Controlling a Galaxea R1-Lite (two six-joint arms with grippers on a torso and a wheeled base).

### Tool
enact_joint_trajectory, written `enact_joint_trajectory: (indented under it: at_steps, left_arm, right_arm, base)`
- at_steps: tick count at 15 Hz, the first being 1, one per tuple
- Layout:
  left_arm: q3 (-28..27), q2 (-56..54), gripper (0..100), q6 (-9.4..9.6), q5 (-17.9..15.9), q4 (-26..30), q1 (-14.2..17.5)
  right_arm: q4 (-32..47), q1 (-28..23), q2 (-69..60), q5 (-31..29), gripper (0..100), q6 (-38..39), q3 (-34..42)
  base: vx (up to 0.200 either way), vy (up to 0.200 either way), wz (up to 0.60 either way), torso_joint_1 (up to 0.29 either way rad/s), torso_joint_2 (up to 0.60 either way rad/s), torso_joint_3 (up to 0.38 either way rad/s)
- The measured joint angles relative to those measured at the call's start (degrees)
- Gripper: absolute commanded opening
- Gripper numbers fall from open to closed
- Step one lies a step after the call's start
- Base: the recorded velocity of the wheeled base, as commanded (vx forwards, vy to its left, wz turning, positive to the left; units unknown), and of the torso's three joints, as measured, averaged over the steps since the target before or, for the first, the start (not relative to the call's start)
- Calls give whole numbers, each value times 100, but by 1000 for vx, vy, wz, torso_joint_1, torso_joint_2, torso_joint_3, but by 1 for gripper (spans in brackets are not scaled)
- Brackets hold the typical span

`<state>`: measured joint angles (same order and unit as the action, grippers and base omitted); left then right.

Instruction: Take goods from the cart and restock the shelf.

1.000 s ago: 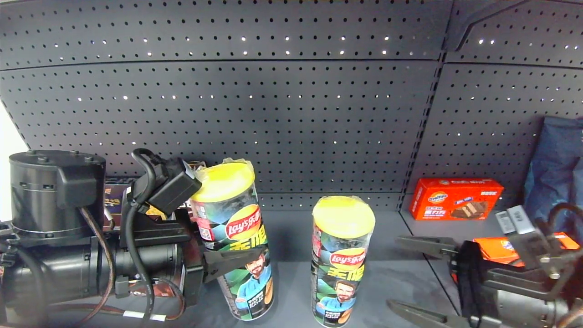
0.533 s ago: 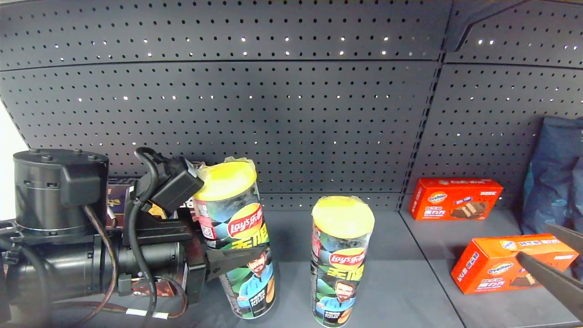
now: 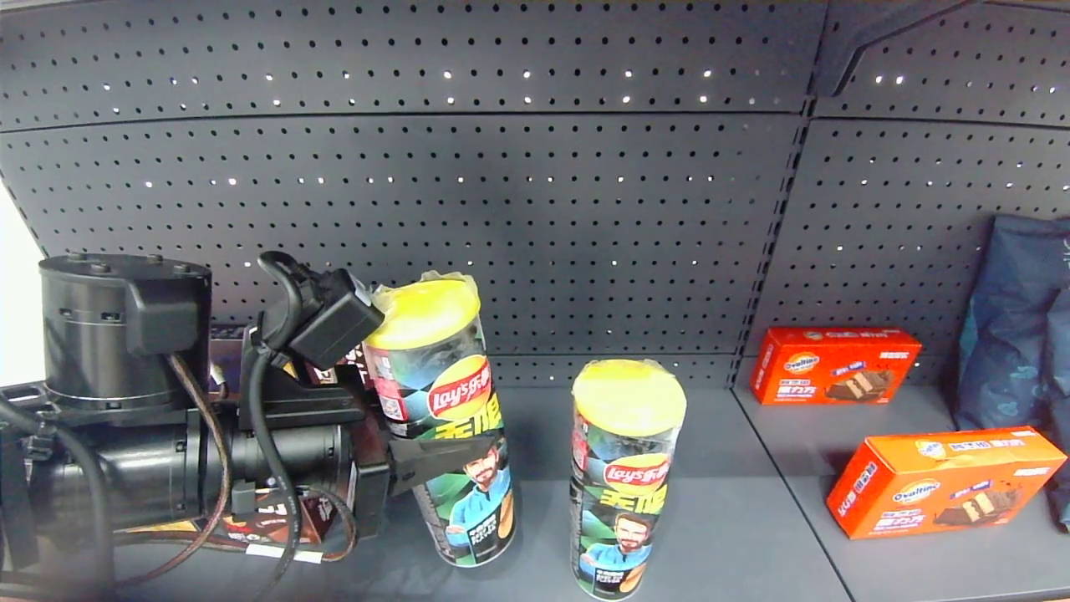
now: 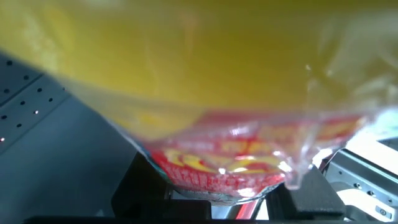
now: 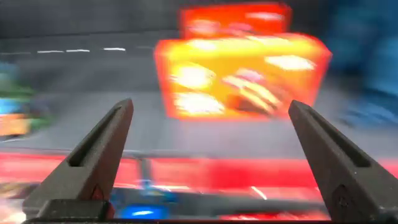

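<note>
shelf (image 3: 719, 502): dark deck with a pegboard back; the standing can (image 3: 627, 477) is my landmark, upright mid-deck.
left gripper (image 3: 447, 460): comes in side-on, on the standing can's left, jaws clamped around the held can's middle.
held can (image 3: 443, 418): just left of the standing can, clear gap between them. Long axis is near vertical, with the top tipped away from the standing can. Can't tell if its base touches the deck.
coming move: I'd guess carry it, still tilted, back toward the pegboard and a little right.
front orange box (image 3: 945, 481): well right of the standing can.
right gripper (image 5: 210, 109): fingers apart, empty, facing that box, so the left arm is way nearer.
</note>
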<state>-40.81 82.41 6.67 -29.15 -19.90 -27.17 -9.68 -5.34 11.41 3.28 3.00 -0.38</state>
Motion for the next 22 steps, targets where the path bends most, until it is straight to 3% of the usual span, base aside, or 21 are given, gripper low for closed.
enact_joint_trajectory:
  at_steps: [1,2,3,5,6,10,14,19,20,22]
  left_arm:
    - [-20,13,0,2,-46,-2,9]
    - [-34,23,0,2,-73,-5,17]
    - [-48,48,0,2,-85,-20,22]
    - [-72,171,0,2,-128,-334,26]
    - [-74,249,0,0,-178,-497,26]
    - [-155,603,0,-10,-367,-864,37]
    - [-441,963,0,-13,-752,-1176,271]
    - [-1152,1401,0,37,-800,-1143,345]
    - [-1418,1536,0,160,-807,-1147,363]
    - [-1891,1875,0,709,-829,-933,490]
  right_arm:
    - [456,-30,-244,-533,100,-128,9]
    - [588,-52,-371,-695,100,-185,13]
    - [602,-61,-469,-595,100,-273,17]
    - [627,-66,-572,380,100,-663,24]
    - [667,-41,-603,532,100,-757,28]
    - [968,88,-660,-17,100,-243,38]
    - [975,101,-668,-33,100,-232,38]
    - [973,105,-668,-30,100,-232,38]
    - [973,105,-668,-30,100,-229,38]
    - [975,101,-667,-33,100,-229,38]
  base:
    - [0,0,0,0,0,0]
    - [0,0,0,0,0,0]
    - [0,0,0,0,0,0]
    - [0,0,0,0,0,0]
    - [0,0,0,0,0,0]
    - [0,0,0,0,0,0]
    - [0,0,0,0,0,0]
    - [0,0,0,0,0,0]
    - [0,0,0,0,0,0]
    - [0,0,0,0,0,0]
